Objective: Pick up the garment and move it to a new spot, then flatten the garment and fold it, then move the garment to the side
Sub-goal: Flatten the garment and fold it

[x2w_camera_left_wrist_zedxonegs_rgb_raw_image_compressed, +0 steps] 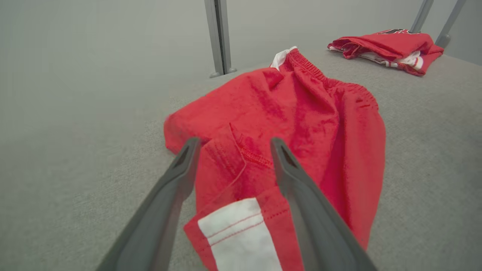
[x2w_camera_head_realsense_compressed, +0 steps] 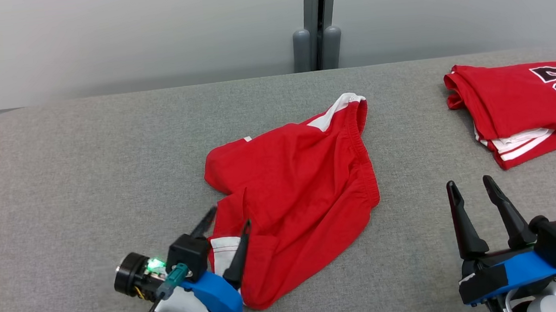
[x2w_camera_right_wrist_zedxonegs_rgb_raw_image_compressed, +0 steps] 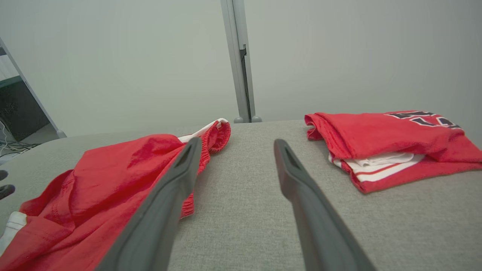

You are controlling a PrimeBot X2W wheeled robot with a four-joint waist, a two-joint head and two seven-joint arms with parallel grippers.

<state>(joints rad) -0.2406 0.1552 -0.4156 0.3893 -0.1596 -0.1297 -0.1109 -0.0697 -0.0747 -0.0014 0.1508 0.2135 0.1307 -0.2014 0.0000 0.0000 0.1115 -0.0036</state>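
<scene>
Here the garment [x2w_camera_head_realsense_compressed: 299, 174], a pair of red shorts with white side panels, lies crumpled in the middle of the head view on the grey table [x2w_camera_head_realsense_compressed: 85, 166]. Its elastic waistband points to the upper right and one leg hem reaches toward the lower left of the frame. The left gripper [x2w_camera_head_realsense_compressed: 230, 217] sits at the lower left with its two dark fingers spread wide, holding nothing. In the left wrist view the fingers stand to either side of that leg's hem, with the white panel [x2w_camera_left_wrist_zedxonegs_rgb_raw_image_compressed: 237, 233] between them at the bottom of the frame. Whether the fingertips touch the cloth, I cannot tell. The right gripper [x2w_camera_head_realsense_compressed: 469, 182] is at the lower right of the head view, its fingers likewise apart and empty, over bare table well to the right of the shorts. A folded red jersey [x2w_camera_head_realsense_compressed: 517, 102] with dark numerals rests in the upper right corner, apart from both grippers.
</scene>
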